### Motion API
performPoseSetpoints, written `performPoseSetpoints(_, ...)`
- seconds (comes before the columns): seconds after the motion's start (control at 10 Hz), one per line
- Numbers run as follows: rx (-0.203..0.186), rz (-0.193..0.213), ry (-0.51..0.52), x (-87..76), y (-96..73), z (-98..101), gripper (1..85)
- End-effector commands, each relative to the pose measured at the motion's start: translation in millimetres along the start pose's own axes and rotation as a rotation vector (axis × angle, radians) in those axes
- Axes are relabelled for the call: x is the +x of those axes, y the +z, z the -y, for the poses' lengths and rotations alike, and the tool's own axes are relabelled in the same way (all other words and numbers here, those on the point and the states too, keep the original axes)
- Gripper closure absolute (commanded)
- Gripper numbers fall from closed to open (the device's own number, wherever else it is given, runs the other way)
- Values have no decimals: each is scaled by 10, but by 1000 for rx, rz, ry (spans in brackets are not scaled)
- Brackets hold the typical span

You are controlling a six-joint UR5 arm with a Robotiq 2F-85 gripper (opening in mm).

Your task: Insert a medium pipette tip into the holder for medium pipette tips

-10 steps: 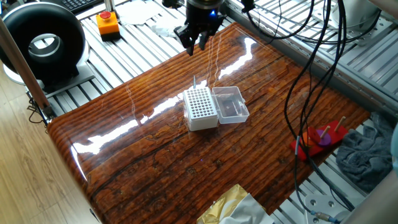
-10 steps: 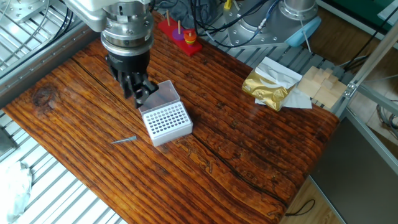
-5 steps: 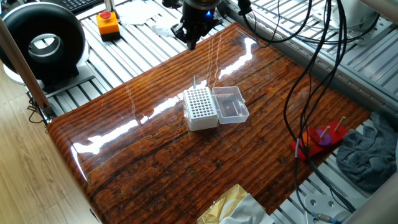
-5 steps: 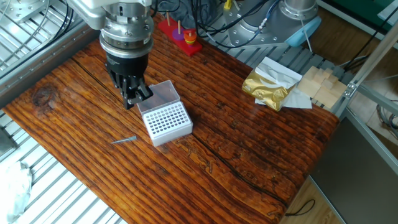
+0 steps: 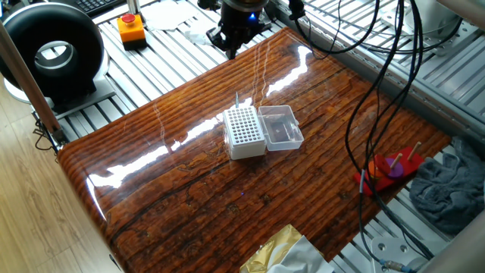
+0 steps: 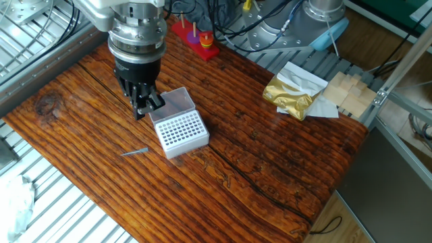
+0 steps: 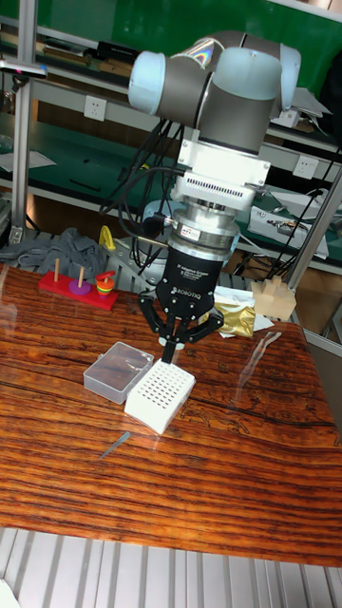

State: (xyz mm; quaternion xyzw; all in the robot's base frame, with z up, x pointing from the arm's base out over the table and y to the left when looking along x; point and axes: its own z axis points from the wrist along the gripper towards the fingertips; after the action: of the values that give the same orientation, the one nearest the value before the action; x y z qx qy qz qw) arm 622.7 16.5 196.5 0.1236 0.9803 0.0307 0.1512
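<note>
The holder for medium pipette tips (image 5: 243, 130) is a small white box with a grid of holes on top; its clear lid (image 5: 280, 127) lies open beside it. It shows again as the holder (image 6: 180, 131) and the holder (image 7: 161, 395). One medium pipette tip (image 6: 135, 152) lies flat on the wooden table a short way from the box, also seen as the tip (image 7: 116, 444). My gripper (image 7: 170, 353) hangs above the table by the box's lid side, fingers pressed together with nothing between them. It appears as the gripper (image 6: 143, 110) and the gripper (image 5: 232, 51).
A red stand with purple pieces (image 5: 390, 171) sits at a table corner near a grey cloth (image 5: 447, 189). A gold foil bag (image 6: 293, 94) and wooden blocks (image 6: 347, 91) lie at another side. Beyond the table stand an orange stop button (image 5: 131, 29) and a black ring-shaped device (image 5: 53, 49).
The gripper's fingers were already together a second ago, and the gripper has moved slightly sideways. The tip and the box have not moved.
</note>
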Motion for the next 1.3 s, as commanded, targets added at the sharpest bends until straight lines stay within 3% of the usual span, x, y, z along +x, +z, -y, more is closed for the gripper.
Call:
performPoseSetpoints(0.0, -157, 82, 277, -276, -46, -364, 847)
performPoseSetpoints(0.2, -253, 93, 492, -445, -26, -519, 847)
performPoseSetpoints(0.3, -205, 91, 475, -445, -75, -350, 847)
performPoseSetpoints(0.4, -202, 51, 489, -390, -150, -278, 847)
performPoseSetpoints(0.5, -185, 44, 483, -355, -157, -189, 847)
performPoseSetpoints(0.7, -76, 50, 371, -288, 23, 110, 847)
performPoseSetpoints(0.8, -80, 66, 369, -322, 131, 93, 847)
performPoseSetpoints(1.0, -51, 61, 342, -279, 268, 162, 847)
performPoseSetpoints(1.2, -13, -37, 353, 17, 338, 239, 847)
